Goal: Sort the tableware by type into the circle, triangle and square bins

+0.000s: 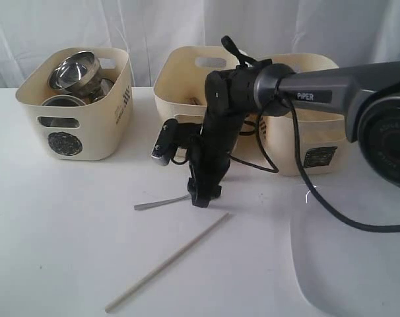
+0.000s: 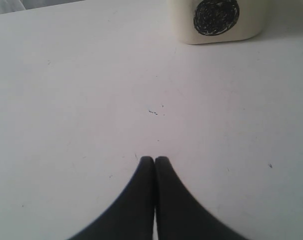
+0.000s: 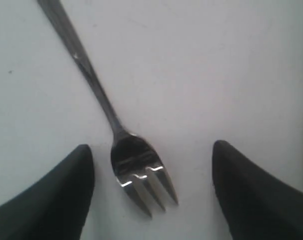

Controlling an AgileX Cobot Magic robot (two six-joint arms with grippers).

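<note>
Right gripper (image 1: 201, 195) is down at the table (image 1: 55, 218), stretched across to mid-scene. Its jaws are spread wide with the fork (image 3: 137, 167) lying flat between them, tines bracketed, nothing gripped yet. That straddle looks like the setup for a pinch across the fork's head. Left gripper (image 2: 154, 161) is pressed shut and empty, parked over bare table near the circle bin (image 2: 216, 20), likely to keep clear. A chopstick (image 1: 167, 262) lies loose in front, and steel bowls (image 1: 71, 72) sit in the circle bin.

Table (image 1: 55, 231) w/ circle bin (image 1: 81, 125), 2 more bins (image 1: 177, 92) (image 1: 319, 125), fork (image 1: 157, 204), chopstick (image 1: 167, 262), plate (image 1: 352, 264).
</note>
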